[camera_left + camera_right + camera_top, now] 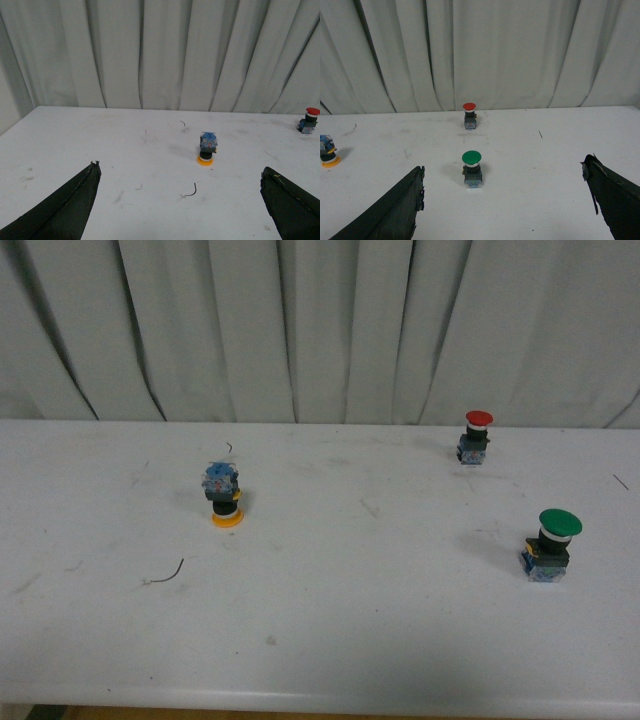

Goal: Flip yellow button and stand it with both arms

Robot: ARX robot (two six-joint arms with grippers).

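Observation:
The yellow button stands upside down on the white table, left of centre, its yellow-orange cap on the surface and its blue-grey block on top. In the left wrist view the yellow button lies well ahead of my left gripper, which is open and holds nothing. The right wrist view catches the yellow button at its edge. My right gripper is open and empty, apart from it. Neither arm shows in the front view.
A green-capped button stands upright at the right, also seen as the green-capped button just ahead of my right gripper. A red-capped button stands at the back right. A thin dark wire scrap lies near the yellow button. Grey curtains hang behind the table.

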